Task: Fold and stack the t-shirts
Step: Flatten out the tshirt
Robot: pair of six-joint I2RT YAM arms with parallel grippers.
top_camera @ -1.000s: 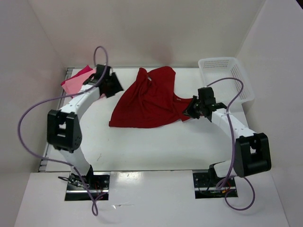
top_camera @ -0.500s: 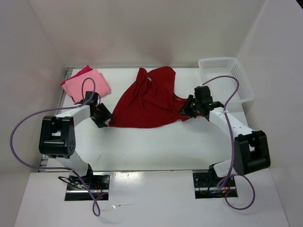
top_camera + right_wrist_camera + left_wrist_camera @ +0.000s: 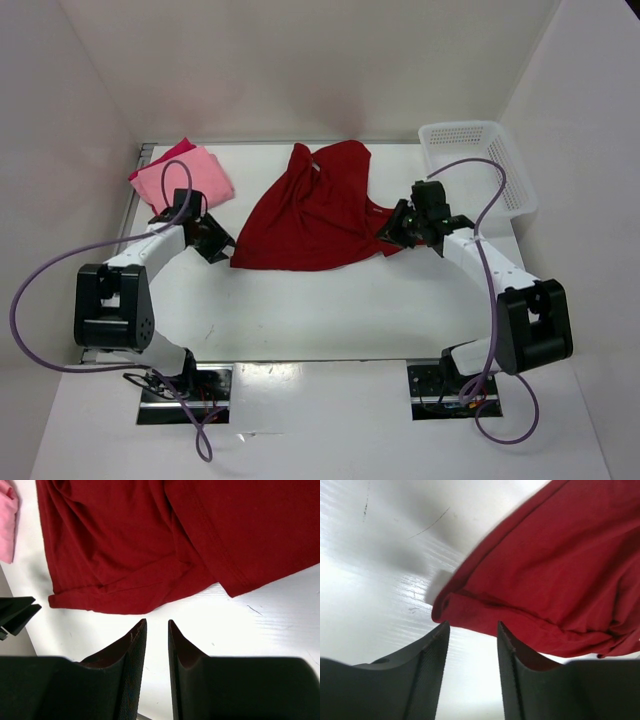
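Bases of both arms sit at the near edge of the surface [image 3: 330, 310], and each arm reaches inward to one side of the dark red shirt [image 3: 315, 210].

The left arm [image 3: 150, 250] lies low, with the left jaws aimed at the shirt's near-left corner. Its wrist view shows them parted, with only bare surface between them. The doubled hem corner lies just ahead, not yet touched.

The right arm [image 3: 480, 260] does much the same at the shirt's right edge. The right jaws stand narrowly apart and hold nothing, and the hem lies just beyond their tips. Coming in from opposite ends like this looks like preparation to pinch two edges at once, so the cloth can be pulled flat or turned over on itself.

The dark red shirt sprawls across the middle of the surface, rumpled and unfolded, with wrinkles gathered toward its far edge. It is the largest piece and appears to be the one left to fold.

Farther back, in the far-left corner, the light pink shirt [image 3: 185, 180] rests as a compact, seemingly folded square on the crimson-pink shirt [image 3: 172, 153], which shows only as an edge beneath it. Keeping that small stack in the corner leaves the middle open for working the big shirt.

A white basket [image 3: 515, 165] stands at the far right, well apart from the cloth.
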